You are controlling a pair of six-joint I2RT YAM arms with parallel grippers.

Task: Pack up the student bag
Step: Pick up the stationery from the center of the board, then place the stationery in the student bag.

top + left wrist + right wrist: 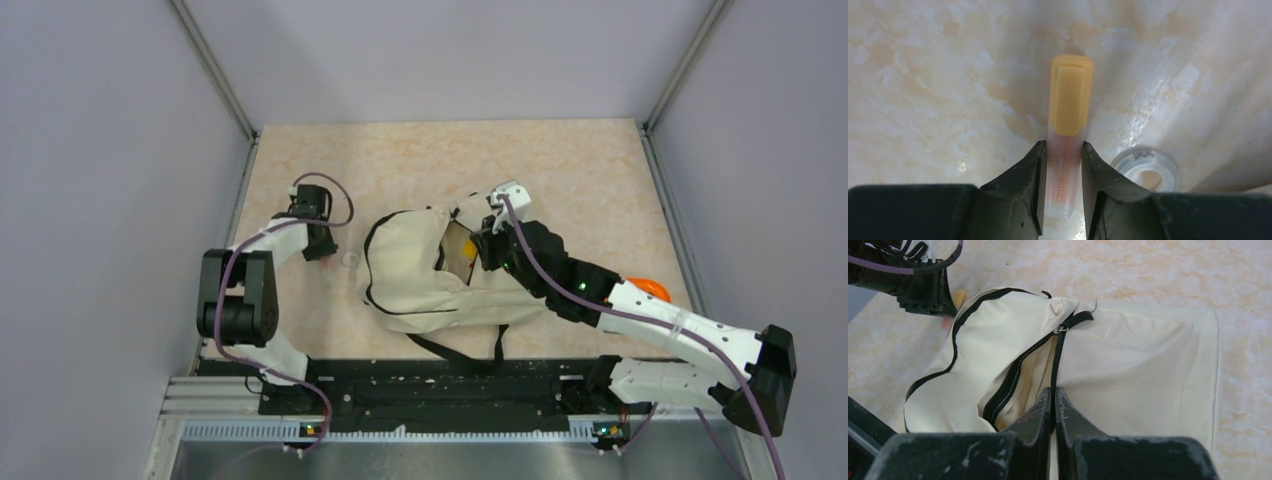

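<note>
The student bag point(415, 270) is a cream fabric backpack with black zip edging, lying flat mid-table with its mouth gaping. My right gripper point(1054, 392) is shut on the black zip edge of the bag point(1128, 360), holding that side of the opening. Left of the bag, my left gripper point(1063, 150) is low over the table. Both its fingers press the sides of a translucent highlighter point(1069, 100) with a yellow-orange cap. The cap points away from the gripper.
A roll of clear tape point(1146, 170) lies on the table just right of the left fingers, between them and the bag. An orange object point(648, 288) sits behind the right arm. Black straps point(470, 350) trail toward the arm bases. Grey walls enclose the table.
</note>
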